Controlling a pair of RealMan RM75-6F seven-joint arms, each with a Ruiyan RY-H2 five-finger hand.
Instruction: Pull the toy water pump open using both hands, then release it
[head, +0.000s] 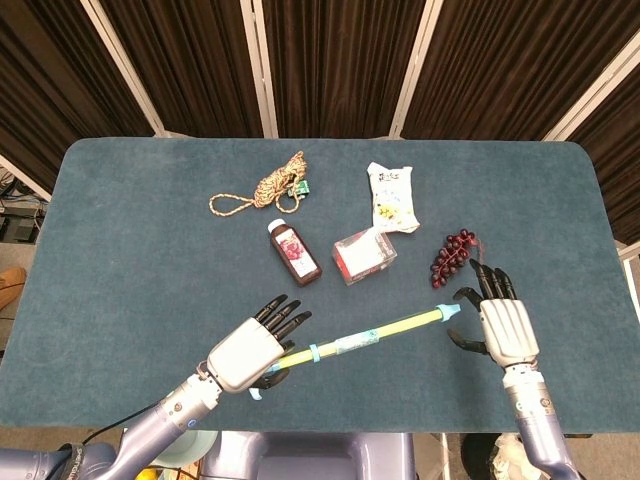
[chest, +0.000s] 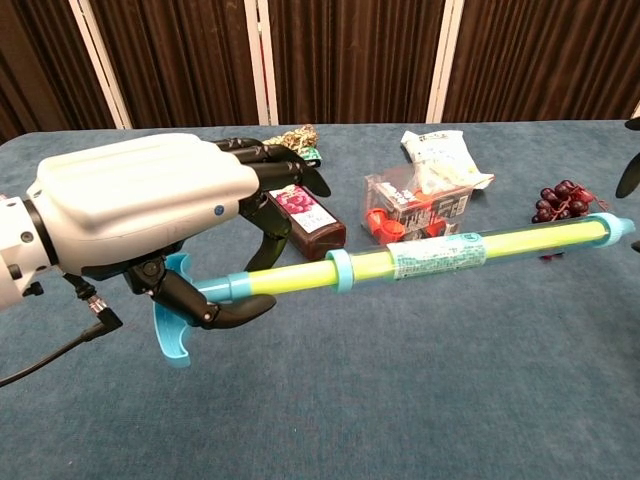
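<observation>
We see the left hand (chest: 140, 215) gripping the long yellow-green toy water pump with pale blue fittings (head: 375, 333) at its handle end, its dark fingers (chest: 215, 312) curled under the tube beside the blue T-shaped handle, at the lower left of the chest view. The pump is lifted off the blue-green felt worktop (head: 130, 240) and slants up to the right across the lower middle of the head view. The right hand (head: 503, 326) sits at the lower right with its fingers (head: 493, 282) spread wide and holding nothing, the thumb just beside the pump's blue tip; we cannot tell whether they touch. In the chest view that hand is cut off at the right edge, only dark fingertips showing.

The pump's printed label is too small to read. Above the pump lie a dark juice bottle with a red fruit label (head: 293, 251), a clear box of red items (head: 364, 255), a white snack packet (head: 391, 197), a bunch of dark red toy grapes (head: 454, 254) and a coiled tan rope (head: 265, 189); none of their writing is legible.
</observation>
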